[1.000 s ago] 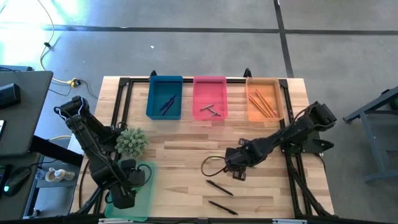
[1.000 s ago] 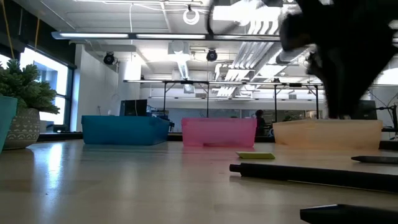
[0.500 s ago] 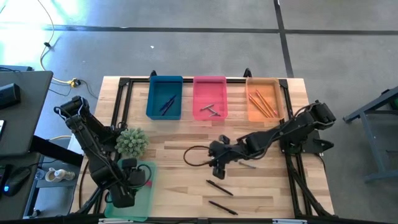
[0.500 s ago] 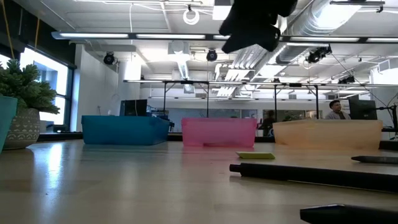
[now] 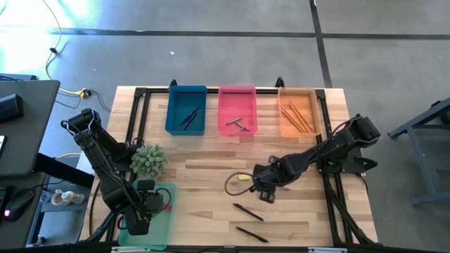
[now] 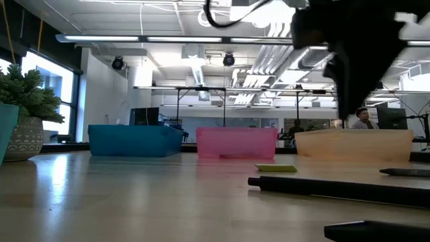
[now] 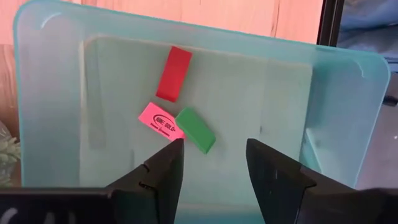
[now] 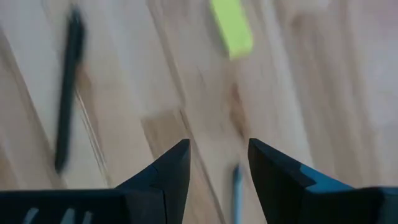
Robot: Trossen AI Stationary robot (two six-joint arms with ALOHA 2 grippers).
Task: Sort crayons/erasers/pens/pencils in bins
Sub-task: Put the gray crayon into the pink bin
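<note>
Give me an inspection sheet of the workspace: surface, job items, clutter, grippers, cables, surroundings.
Surface: wooden table, black frame along its edges.
Job's things: blue bin holds pens; pink bin grey crayons; orange bin pencils; green bin red, pink and green erasers. Loose on the table: yellow eraser, two black pens.
Clutter: potted plant.
Grippers: left gripper open over the green bin, empty; right gripper open above the table, empty.
Cables: black loop at the right arm.
Surroundings: person far behind; desk at the table's left.
</note>
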